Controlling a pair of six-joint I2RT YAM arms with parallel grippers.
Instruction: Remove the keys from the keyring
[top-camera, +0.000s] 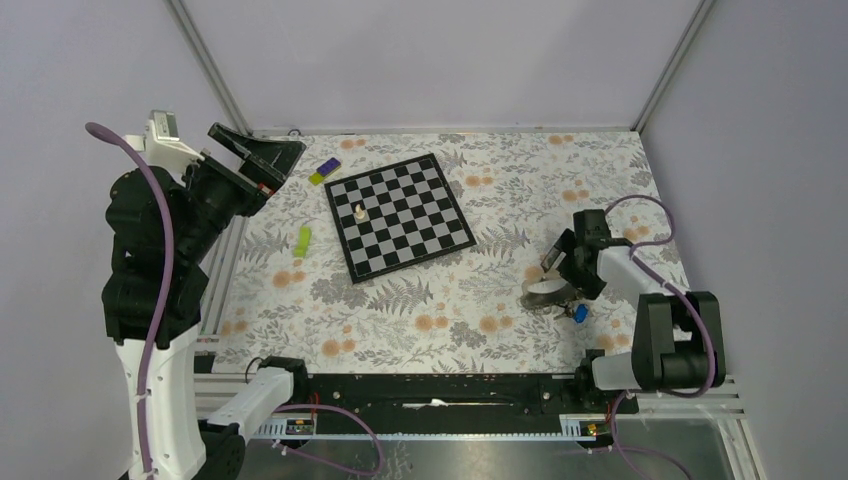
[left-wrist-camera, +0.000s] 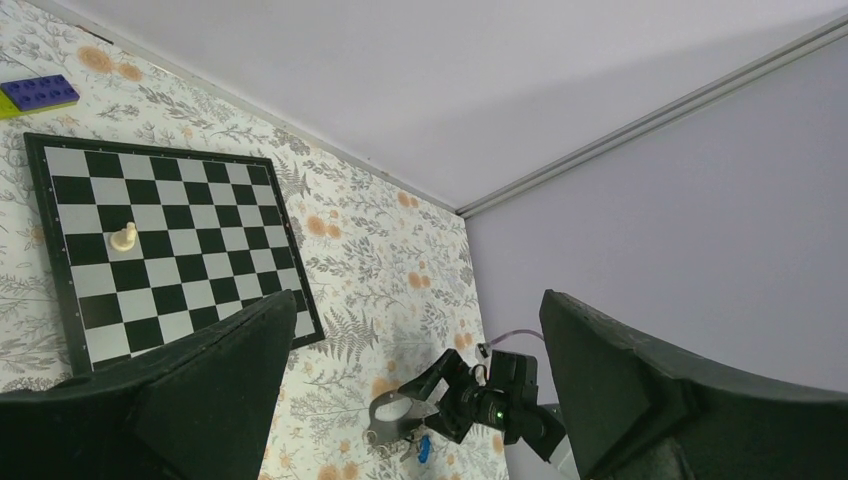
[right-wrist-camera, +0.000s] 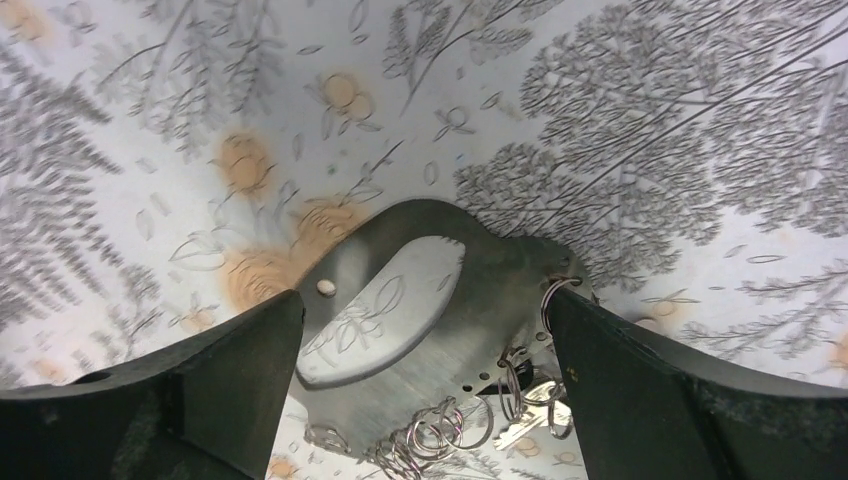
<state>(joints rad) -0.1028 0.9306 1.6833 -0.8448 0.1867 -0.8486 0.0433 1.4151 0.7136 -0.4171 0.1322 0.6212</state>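
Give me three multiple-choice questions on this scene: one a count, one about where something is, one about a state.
1. How many pieces stand on the chessboard? A none; B one; C three.
2. Where is the blue tag? A on the chessboard; B beside the key holder; C against the far wall.
3. How do the right fingers stand? A open; B shut on the tag; C shut on the key holder.

Answers:
1 B, a single white piece stands on the board.
2 B, the tag lies just beside the key holder, on its near right side.
3 A, a wide gap shows between them, with the key holder in view there.
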